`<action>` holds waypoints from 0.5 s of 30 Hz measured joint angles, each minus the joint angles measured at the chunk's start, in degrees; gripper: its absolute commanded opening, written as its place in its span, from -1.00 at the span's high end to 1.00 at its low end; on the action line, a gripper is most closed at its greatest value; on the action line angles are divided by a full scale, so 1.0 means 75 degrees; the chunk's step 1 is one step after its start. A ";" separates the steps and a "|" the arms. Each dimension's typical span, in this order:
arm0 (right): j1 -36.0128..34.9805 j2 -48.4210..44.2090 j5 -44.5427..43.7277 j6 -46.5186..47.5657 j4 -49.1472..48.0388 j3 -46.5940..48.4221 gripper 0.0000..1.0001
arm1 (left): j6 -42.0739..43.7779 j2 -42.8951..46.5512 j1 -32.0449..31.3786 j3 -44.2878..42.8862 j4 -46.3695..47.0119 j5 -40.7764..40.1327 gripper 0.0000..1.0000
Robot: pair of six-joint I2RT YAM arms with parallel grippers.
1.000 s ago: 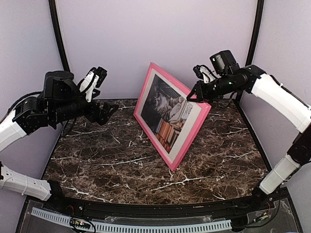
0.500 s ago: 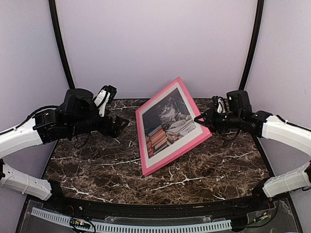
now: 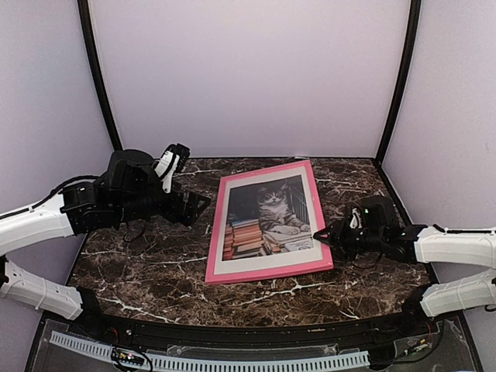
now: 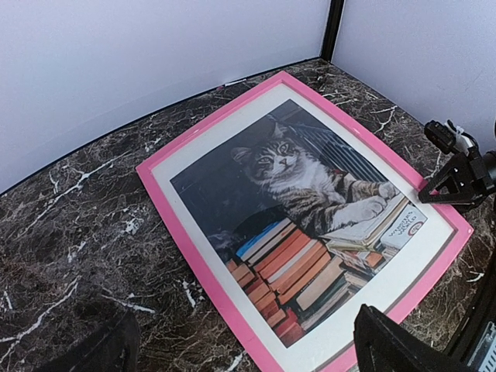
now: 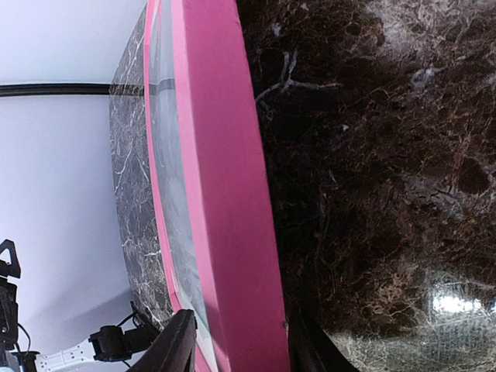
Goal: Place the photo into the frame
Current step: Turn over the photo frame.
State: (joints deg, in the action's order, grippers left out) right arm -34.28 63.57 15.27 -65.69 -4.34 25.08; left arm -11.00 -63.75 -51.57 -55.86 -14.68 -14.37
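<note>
**Spotter:** On the dark brown, white-veined marble tabletop (image 3: pixel 139 267), your large rectangular wooden picture frame (image 3: pixel 269 273) with the pink face lay tilted and face up, its right-hand edge still off the table. In the overhead view it sat a little right of centre, turned slightly askew.

**Checker:** And the photo?

**Spotter:** The rectangular paper photo (image 3: pixel 267 217) of a grey tabby cat beside stacked orange-brown books was inside the frame. A white mat (image 4: pixel 403 267) bordered it on all four sides.

**Checker:** What was your right gripper (image 3: pixel 324 234) doing?

**Spotter:** It was low at the frame's right-hand rail, near the corner closest to the bases. In its wrist view the two dark fingers (image 5: pixel 177 341) sat one on each side of the pink rail and were opening, so it was letting go of the frame's edge. One finger was on the mat side and the other on the table side.

**Checker:** And your left gripper (image 3: pixel 195 206)?

**Spotter:** It hung above the marble just left of the frame and was not touching it. Its wrist camera looked down across the whole picture. The fingers (image 4: pixel 387 341) were spread wide with nothing between them.

**Checker:** Could you see the frame's back?

**Spotter:** No, it was facing the table and no view showed it.
</note>
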 measured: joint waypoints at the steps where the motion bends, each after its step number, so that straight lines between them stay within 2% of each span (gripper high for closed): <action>1: -0.0041 0.0017 -0.0017 -0.0038 -0.0064 -0.0058 0.14 | -0.0015 0.0000 0.0000 0.0020 0.0000 0.0003 -0.98; 8: -0.0137 0.0146 -0.0160 -0.0082 -0.0259 -0.0274 0.10 | -0.0055 0.0012 0.0000 0.0140 0.0006 -0.0006 -0.98; 15: -0.0160 0.0111 -0.0525 0.0245 0.0192 -0.0277 0.07 | -0.0055 0.0169 0.0000 0.0248 -0.0012 -0.0154 -0.98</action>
State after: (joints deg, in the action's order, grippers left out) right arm -35.48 64.40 11.33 -63.86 -2.90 23.00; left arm -11.42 -62.48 -51.57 -54.00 -14.76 -15.53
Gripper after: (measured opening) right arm 0.461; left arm 0.990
